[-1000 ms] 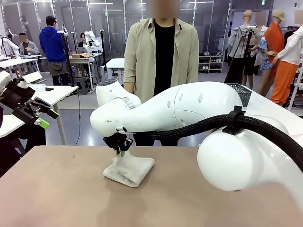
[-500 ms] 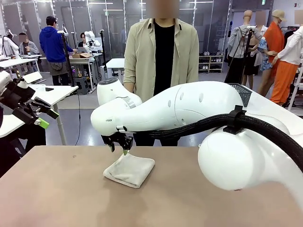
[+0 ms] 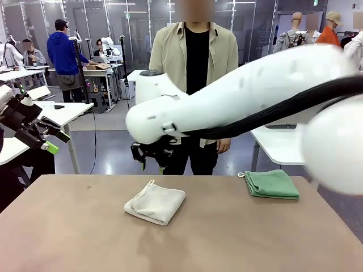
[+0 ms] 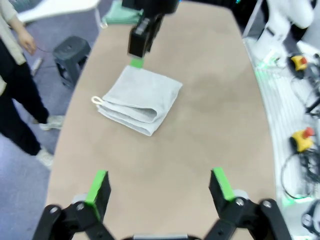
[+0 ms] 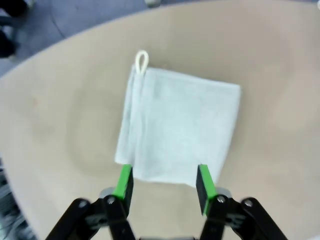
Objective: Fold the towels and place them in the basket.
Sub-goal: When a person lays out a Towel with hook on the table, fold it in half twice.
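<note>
Towels are seen at two places on the brown table. A cream towel, folded into a thick square, lies flat near the table's middle, a little to the robot's left; its hanging loop lies at the far corner, towards the person. A green towel, also folded, lies flat near the far right edge, well apart from the cream one.

The right gripper is held in the air above the near part of the cream towel, clear of the cloth. Its jaws are parted and nothing is held between them. In the right wrist view the same gripper is seen from above, its green pads set apart over the near edge of the cream towel, the loop pointing away from it.

The left gripper is held high over the robot's side of the table, its jaws spread wide and empty. In the left wrist view the cream towel lies beyond it on bare tabletop, with the right gripper hanging above the towel and a corner of the green towel at the top edge. In the front view the left gripper is seen at the far left, off the table's edge.

The person stands at the far side, behind the table, arms down.
</note>
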You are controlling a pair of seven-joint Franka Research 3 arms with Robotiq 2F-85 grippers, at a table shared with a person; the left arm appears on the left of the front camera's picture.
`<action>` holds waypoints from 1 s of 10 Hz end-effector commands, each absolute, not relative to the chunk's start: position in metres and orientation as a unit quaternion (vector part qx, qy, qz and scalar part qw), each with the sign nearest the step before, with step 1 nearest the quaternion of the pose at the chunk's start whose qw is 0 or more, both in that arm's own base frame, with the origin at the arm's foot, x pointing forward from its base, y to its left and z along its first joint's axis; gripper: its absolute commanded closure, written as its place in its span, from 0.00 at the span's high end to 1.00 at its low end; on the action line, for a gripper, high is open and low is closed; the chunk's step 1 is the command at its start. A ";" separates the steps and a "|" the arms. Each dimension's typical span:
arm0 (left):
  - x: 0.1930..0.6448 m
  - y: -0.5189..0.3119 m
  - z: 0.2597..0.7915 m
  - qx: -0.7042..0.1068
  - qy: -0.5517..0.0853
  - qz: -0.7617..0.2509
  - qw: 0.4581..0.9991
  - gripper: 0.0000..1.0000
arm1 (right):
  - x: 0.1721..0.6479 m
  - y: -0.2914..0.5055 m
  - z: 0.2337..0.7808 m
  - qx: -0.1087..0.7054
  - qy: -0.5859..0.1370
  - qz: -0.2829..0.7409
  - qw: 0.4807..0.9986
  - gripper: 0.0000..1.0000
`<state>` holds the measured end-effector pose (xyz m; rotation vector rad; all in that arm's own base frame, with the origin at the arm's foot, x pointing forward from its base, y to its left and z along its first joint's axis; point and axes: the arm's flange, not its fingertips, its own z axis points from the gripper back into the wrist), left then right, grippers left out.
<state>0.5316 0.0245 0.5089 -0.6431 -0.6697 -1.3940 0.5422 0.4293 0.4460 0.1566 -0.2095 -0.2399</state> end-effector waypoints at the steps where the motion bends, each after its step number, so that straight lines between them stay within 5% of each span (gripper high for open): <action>1: 0.530 0.025 0.510 -0.282 -0.298 -0.619 0.670 1.00 | 0.487 0.367 0.440 0.117 -0.114 -0.114 0.980 0.64; 10: 0.530 0.025 0.510 -0.282 -0.298 -0.619 0.670 1.00 | 0.472 0.342 0.434 0.107 -0.101 -0.157 0.977 0.64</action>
